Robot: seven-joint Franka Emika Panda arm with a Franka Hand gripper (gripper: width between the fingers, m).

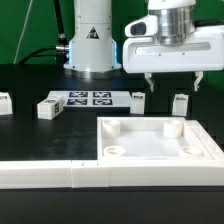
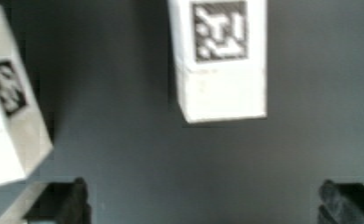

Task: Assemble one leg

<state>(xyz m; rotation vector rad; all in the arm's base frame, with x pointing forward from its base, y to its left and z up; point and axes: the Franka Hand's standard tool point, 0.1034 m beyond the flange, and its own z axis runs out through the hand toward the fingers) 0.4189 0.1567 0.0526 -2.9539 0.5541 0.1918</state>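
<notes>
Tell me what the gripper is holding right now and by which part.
Nothing. The gripper is open, its fingers apart with only bare table between them; the nearest leg lies clear of both.

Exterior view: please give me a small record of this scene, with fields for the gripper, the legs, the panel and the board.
gripper: open, holding nothing, raised above the table
legs: four in view, loose on the table, apart from each other
white panel: lying flat, corner sockets empty
marker board: flat on the table between two legs
task state: no leg fitted yet
</notes>
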